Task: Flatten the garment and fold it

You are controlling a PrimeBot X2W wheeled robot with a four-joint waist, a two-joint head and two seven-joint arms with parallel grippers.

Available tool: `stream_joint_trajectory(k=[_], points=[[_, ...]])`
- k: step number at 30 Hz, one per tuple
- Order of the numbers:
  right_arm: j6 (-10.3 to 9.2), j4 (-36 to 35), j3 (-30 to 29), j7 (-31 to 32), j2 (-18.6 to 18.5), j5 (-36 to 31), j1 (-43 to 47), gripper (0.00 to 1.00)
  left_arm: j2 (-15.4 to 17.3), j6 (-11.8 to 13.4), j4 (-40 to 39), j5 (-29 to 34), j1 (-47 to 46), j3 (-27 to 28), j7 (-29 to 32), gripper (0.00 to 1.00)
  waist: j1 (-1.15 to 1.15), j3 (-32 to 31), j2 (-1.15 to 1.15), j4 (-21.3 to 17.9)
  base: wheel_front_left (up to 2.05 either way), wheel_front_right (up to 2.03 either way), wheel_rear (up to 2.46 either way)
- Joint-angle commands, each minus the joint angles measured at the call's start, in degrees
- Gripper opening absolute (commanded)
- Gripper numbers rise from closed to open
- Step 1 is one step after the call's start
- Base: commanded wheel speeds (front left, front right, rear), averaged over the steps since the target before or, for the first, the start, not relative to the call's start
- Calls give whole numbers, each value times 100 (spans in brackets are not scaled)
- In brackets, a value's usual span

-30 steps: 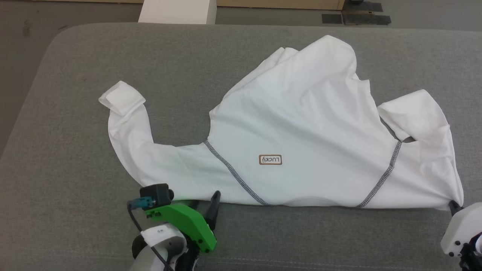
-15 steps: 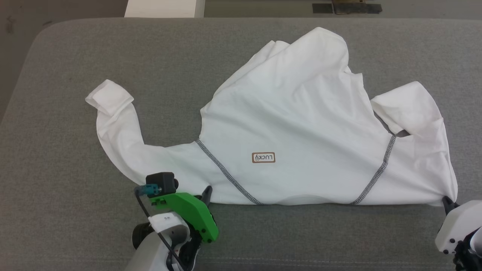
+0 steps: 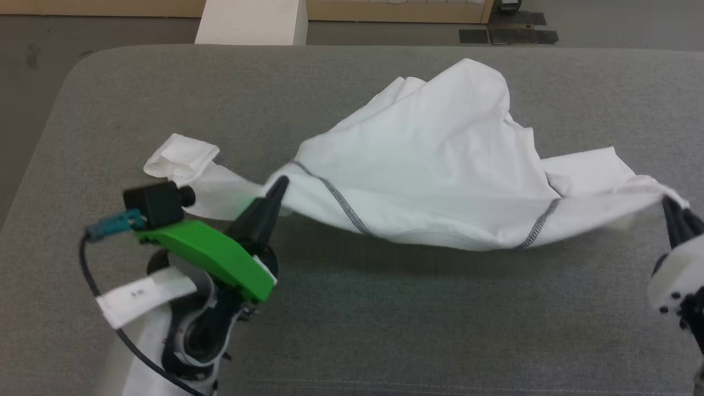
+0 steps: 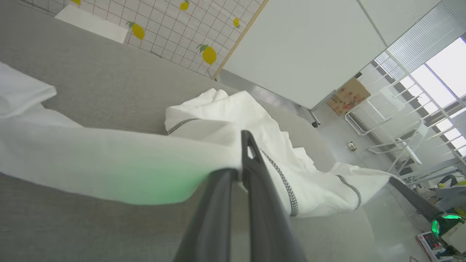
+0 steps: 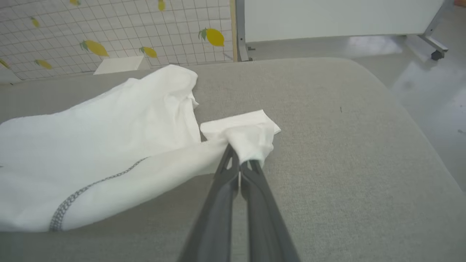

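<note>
The white T-shirt with grey stitching hangs stretched above the grey padded table, its near edge lifted between both grippers. My left gripper is shut on the shirt's near edge by the left sleeve seam; in the left wrist view the left gripper pinches the shirt. My right gripper at the right edge is shut on the shirt's right corner, and the right wrist view shows the right gripper clamping bunched fabric of the shirt. The far part of the shirt still rests on the table.
The left sleeve trails crumpled on the table behind my left gripper. A white block stands on the floor beyond the far edge. A tiled wall with lemon prints lies beyond the table. Open table surface lies in front of the shirt.
Both grippers have risen and lifted the shirt's near edge off the table; the shirt now sags between them. The logo patch has gone out of sight. The camera shifted slightly.
</note>
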Motion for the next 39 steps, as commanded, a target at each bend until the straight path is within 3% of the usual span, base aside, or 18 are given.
stream_joint_trajectory(k=[1,6,11,17,22,27,32,39], points=[[-9,-205,153,133,-78,-128,-307,0,97,38,-230,-160,-281,89,201,0,0,11,0,-31,0,0,0],[-9,-317,772,611,-564,-164,-1420,0,372,343,-548,-471,-1311,418,921,0,0,204,0,-152,0,0,0],[-9,385,1309,902,-1059,-137,-2962,0,396,722,-170,-609,-2672,704,1247,0,0,704,0,-302,0,0,0],[-9,1707,1584,710,-1285,-465,-4963,0,501,972,762,-290,-4351,880,1109,0,0,1523,0,-474,0,0,0],[-9,2619,1570,32,-1197,-976,-6478,0,511,1089,1514,5,-5757,1074,577,0,0,2222,0,-561,0,0,0],[-9,3124,1215,-799,-900,-1374,-7544,0,485,1074,2009,254,-6831,1239,-161,0,0,2718,0,-607,0,0,0],[-9,3512,683,-1745,-623,-1742,-8376,0,385,831,2271,282,-7666,1455,-1010,0,0,3042,0,-643,0,0,0],[-9,4059,246,-2571,-514,-2028,-8783,0,334,483,2644,214,-7903,1517,-1482,0,0,3275,0,-623,0,0,0]])
